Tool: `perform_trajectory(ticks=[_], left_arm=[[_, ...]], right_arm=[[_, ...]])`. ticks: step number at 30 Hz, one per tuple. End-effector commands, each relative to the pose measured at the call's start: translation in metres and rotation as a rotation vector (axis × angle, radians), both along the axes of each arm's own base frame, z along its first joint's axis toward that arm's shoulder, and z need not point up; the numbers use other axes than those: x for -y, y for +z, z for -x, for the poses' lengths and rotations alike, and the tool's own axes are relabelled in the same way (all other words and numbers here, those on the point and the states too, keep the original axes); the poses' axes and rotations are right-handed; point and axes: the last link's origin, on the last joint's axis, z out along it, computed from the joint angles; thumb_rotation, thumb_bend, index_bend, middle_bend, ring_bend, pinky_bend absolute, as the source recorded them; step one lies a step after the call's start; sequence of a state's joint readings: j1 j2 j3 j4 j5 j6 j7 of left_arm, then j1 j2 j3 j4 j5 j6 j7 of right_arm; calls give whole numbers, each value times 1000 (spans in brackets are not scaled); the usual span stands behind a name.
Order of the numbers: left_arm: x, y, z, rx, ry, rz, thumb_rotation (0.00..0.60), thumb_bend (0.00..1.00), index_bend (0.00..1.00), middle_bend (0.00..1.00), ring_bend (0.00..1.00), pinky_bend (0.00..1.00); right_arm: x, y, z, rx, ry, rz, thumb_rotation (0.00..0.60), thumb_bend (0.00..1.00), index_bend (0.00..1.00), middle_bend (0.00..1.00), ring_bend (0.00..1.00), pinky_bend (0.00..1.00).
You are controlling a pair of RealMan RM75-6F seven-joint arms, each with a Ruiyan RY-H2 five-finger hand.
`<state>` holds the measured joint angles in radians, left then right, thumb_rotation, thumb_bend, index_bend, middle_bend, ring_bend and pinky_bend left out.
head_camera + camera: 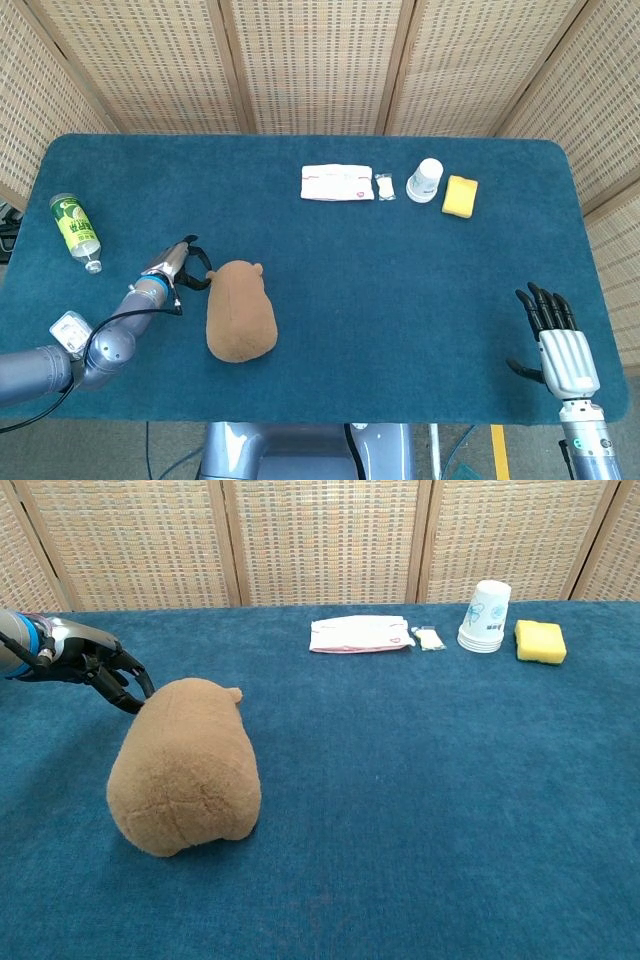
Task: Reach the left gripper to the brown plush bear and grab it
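Observation:
The brown plush bear [239,311] lies on the blue table, left of centre, and fills the lower left of the chest view [187,766]. My left hand [182,265] is just left of the bear's head end, fingers apart and curled toward it; in the chest view the left hand [108,670] has its dark fingertips at the bear's upper left edge, touching or nearly so. It holds nothing. My right hand [556,343] rests open at the table's front right corner, fingers spread, far from the bear.
A green-labelled bottle [74,229] lies at the left edge. Along the back sit a white packet [337,182], a small sachet [385,186], stacked paper cups [425,180] and a yellow sponge [460,196].

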<state>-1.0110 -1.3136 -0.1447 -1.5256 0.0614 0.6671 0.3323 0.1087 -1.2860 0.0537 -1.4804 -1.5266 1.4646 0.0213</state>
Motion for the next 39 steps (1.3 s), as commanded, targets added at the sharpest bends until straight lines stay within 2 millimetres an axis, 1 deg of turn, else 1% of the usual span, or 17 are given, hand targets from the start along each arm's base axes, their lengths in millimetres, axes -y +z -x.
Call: perform_trajectory(ticks=[1, 12, 16, 22, 34, 39], left_arm=[[1, 0, 0, 2, -6, 2, 600, 377, 467, 0, 0, 0], [3, -4, -2, 11, -12, 12, 600, 389, 486, 0, 0, 0], [3, -6, -3, 17, -12, 9, 600, 416, 515, 0, 0, 0], [3, -6, -5, 30, -15, -5, 600, 463, 529, 0, 0, 0], [5, -8, -6, 31, -21, -1, 600, 481, 553, 0, 0, 0], [5, -7, -7, 33, -23, -1, 600, 481, 554, 0, 0, 0]], right_arm=[[0, 0, 0, 0, 0, -1, 600, 125, 0, 0, 0, 0], [-1, 0, -1, 2, 5, -1, 600, 126, 0, 0, 0, 0], [-1, 0, -1, 3, 7, -2, 600, 126, 0, 0, 0, 0], [-1, 0, -1, 4, 7, -5, 600, 126, 0, 0, 0, 0], [-2, -1, -2, 8, 9, -9, 600, 126, 0, 0, 0, 0], [-2, -1, -2, 8, 8, -11, 600, 126, 0, 0, 0, 0]])
